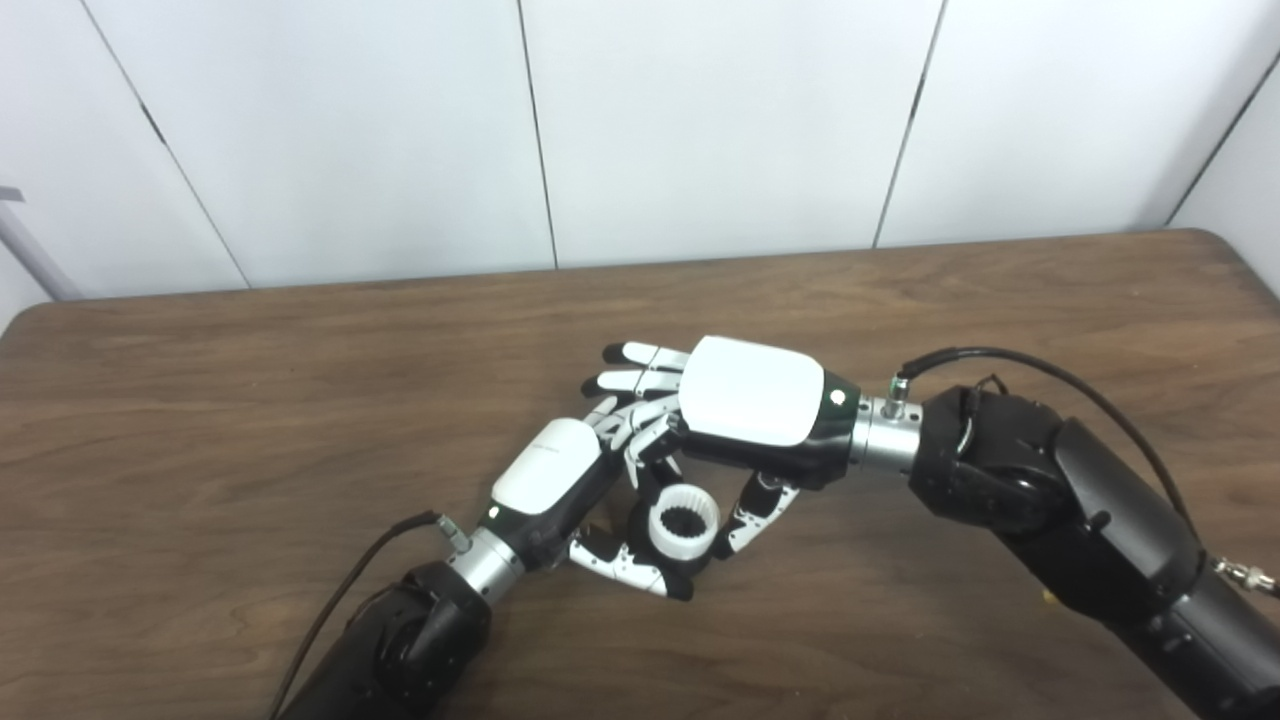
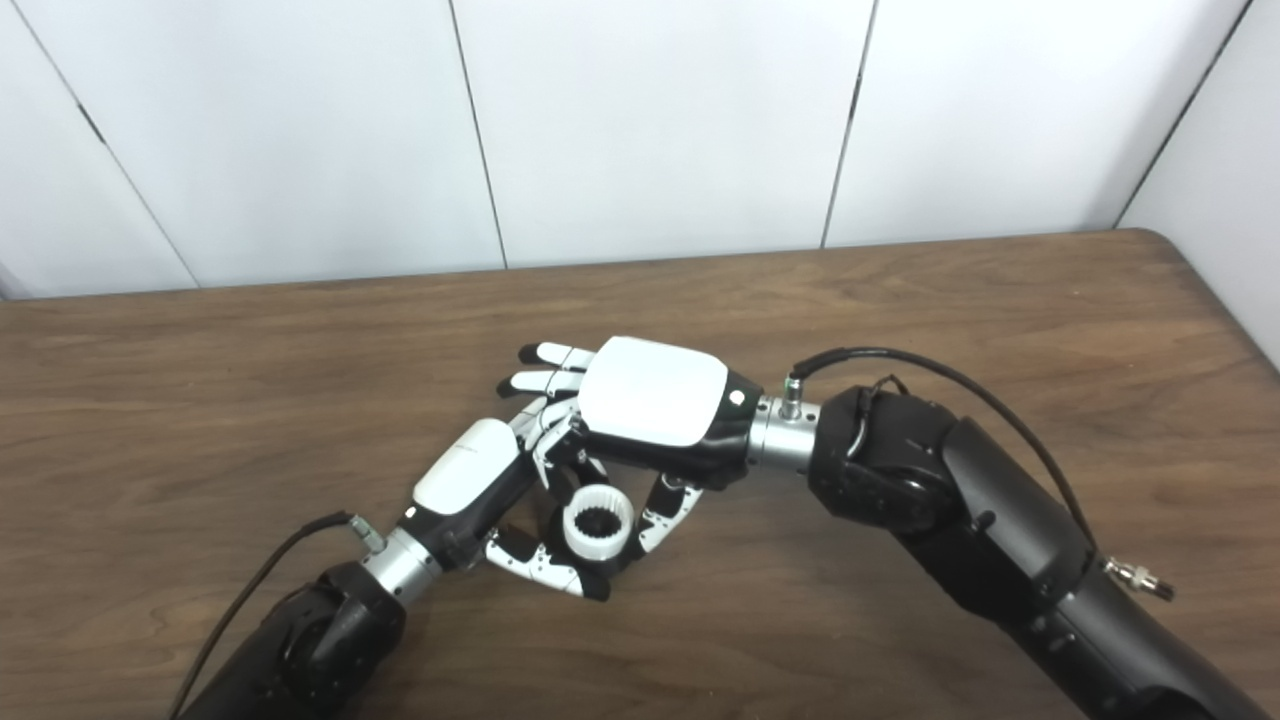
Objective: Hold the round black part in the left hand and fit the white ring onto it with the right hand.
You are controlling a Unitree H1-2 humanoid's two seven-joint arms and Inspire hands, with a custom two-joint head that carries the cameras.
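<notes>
Left eye view: A brown wooden table (image 1: 300,400) is seen from above, with white wall panels (image 1: 700,120) behind it. Two black robot arms enter from the bottom edge and meet near the table's middle. The left hand (image 1: 560,480) is curled around a white ring (image 1: 684,522) with a toothed inner edge; the ring is gripped between the thumb below and the fingers behind. A dark shape is seen inside and under the ring, probably the round black part (image 1: 684,524), though it is mostly hidden. The right hand (image 1: 745,400) is placed just above the ring, palm down, two of its fingers stretched out to the left and its thumb angled down, close beside the ring's right edge. Whether the thumb touches the ring cannot be told.

Right eye view: The same scene is shown slightly shifted. The ring (image 2: 598,526) is again seen cradled in the left hand (image 2: 470,480), with the right hand (image 2: 650,395) over it, part shut, with the ring between its thumb and index finger.
</notes>
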